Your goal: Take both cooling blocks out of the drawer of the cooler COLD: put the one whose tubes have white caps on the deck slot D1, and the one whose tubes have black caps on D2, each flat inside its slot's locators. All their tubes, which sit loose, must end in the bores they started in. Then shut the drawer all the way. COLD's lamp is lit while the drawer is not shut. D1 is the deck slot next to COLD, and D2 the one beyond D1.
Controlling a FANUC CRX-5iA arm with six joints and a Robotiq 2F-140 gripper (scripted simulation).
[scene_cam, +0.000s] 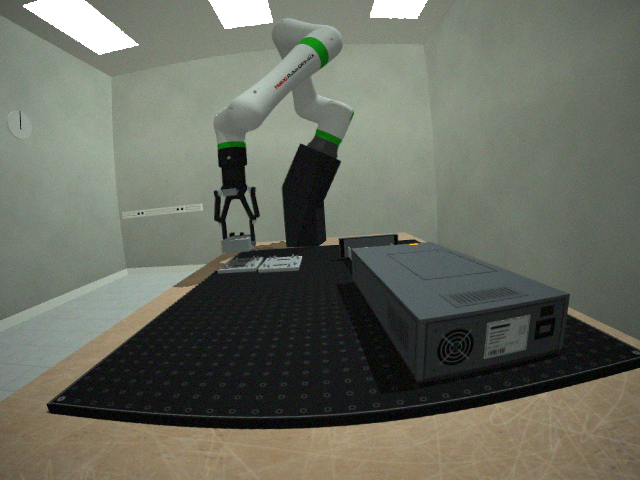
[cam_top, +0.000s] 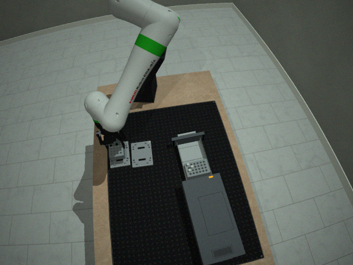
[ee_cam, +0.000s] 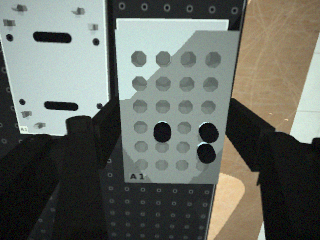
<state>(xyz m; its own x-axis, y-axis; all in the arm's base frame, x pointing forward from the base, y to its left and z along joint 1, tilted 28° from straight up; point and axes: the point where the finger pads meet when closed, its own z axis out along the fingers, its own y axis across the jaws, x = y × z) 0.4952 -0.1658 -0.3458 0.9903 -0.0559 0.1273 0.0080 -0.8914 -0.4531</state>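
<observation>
D2's far locators (ee_cam: pixel 172 25) hidden.Deck slot D2 (cam_top: pixel 126 160) (scene_cam: pixel 240 263) (ee_cam: pixel 172 25) partly hidden
</observation>
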